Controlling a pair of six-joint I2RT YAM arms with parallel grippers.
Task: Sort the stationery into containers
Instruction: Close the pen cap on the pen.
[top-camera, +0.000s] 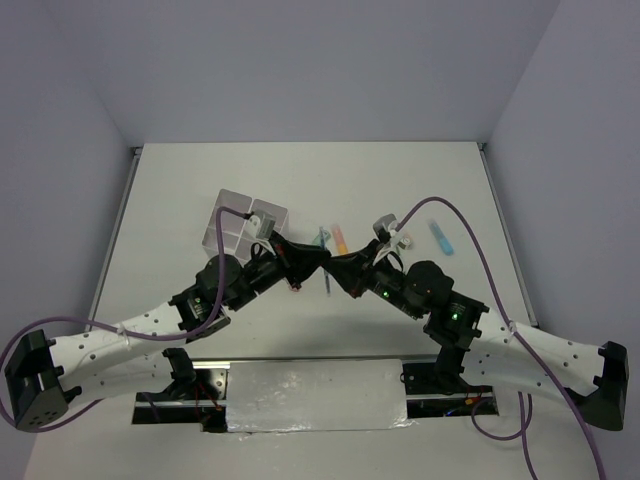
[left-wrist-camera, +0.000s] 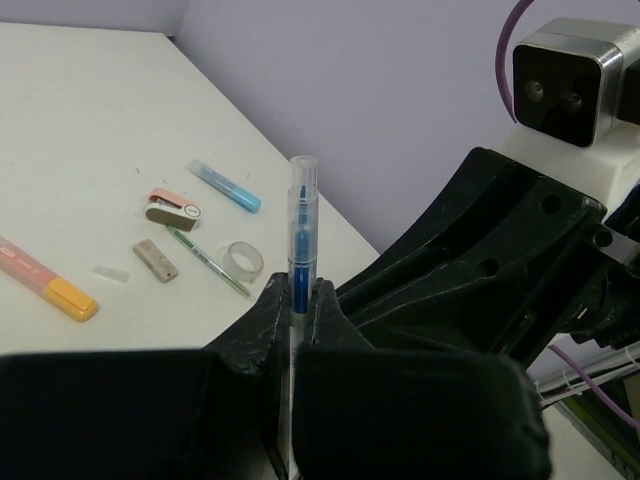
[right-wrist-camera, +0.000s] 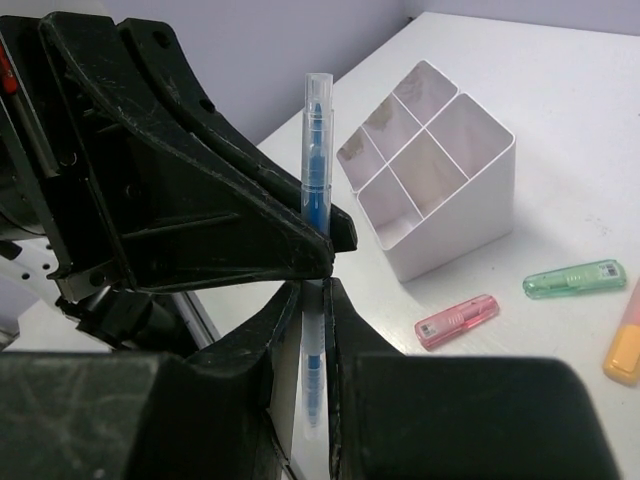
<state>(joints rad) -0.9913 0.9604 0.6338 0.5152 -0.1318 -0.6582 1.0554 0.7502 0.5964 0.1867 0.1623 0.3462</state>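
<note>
**A:** Where is the blue pen (left-wrist-camera: 303, 215) sitting?

**B:** It is hanging above the counter (top-camera: 400, 180), just right of the box (right-wrist-camera: 460, 230), with 2 tools on it. The left tool (left-wrist-camera: 302, 300) is pinching it. The right tool (right-wrist-camera: 315, 300) is looking pressed on it too, from the opposite side.

**A:** How is it lying?

**B:** Its long axis is running crosswise to both finger pairs. The box is lying left of the pen, so the left arm is sitting nearer. Both arms are reaching inward, elbows bent, meeting tip to tip.
</note>
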